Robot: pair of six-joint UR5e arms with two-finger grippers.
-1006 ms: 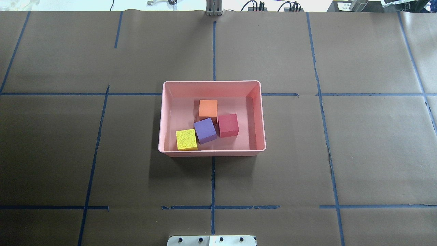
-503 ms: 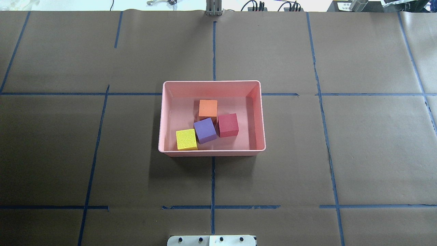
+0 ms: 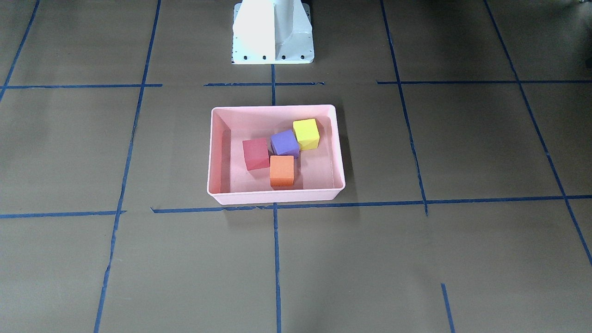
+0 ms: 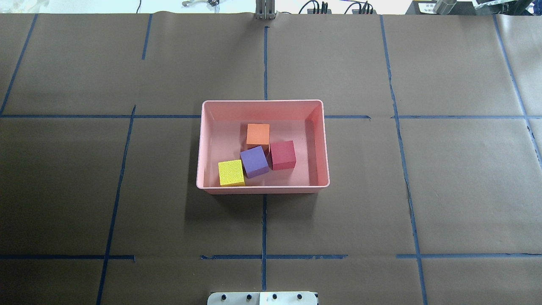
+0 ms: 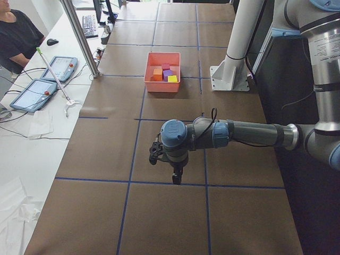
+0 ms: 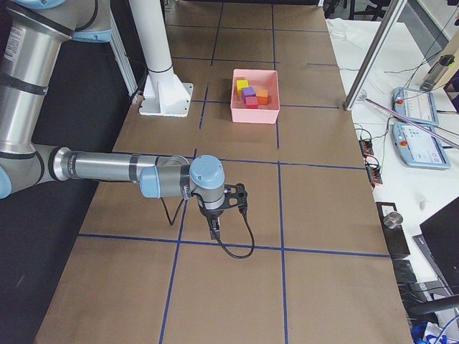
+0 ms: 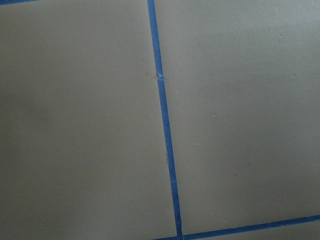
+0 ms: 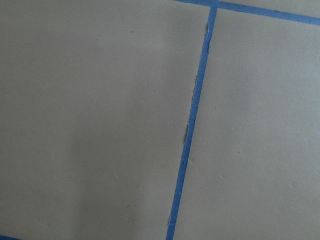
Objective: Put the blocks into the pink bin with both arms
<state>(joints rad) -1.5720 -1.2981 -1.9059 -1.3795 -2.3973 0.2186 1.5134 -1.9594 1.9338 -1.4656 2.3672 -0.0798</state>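
**Item: pink bin (image 4: pixel 224 135).** Shallow pale pink tray with a rounded rim. It stands at the middle of the tabletop (image 4: pixel 84 190), about midway between the left and right ends and well clear of both long edges. A crossing of the blue tape lines (image 4: pixel 264 228) runs under it.

**Contents: four matte foam cubes of equal size, all flat on the bin floor, none stacked.**
- Yellow-green block (image 4: pixel 231 173): in the bin corner toward the robot-side edge and the left end, close against the wall.
- Purple block (image 4: pixel 254 161): turned slightly, touching the yellow-green one.
- Red block (image 4: pixel 283 155): just beside the purple one, on the right-end side.
- Orange block (image 4: pixel 258 134): toward the operators' edge, its corner meeting the purple one.

**Left claw (image 5: pixel 176 178).** Hangs well above bare tabletop toward the left end, well apart from the bin. Whether its fingers are spread or pressed together cannot be told.

**Right claw (image 6: pixel 213 226).** Hangs likewise toward the right end. Its state also cannot be told.

**Remarks.** Both wrist views show only brown paper and tape. With every cube binned, the claws appear parked clear because nothing remains to carry. The task is judged complete.
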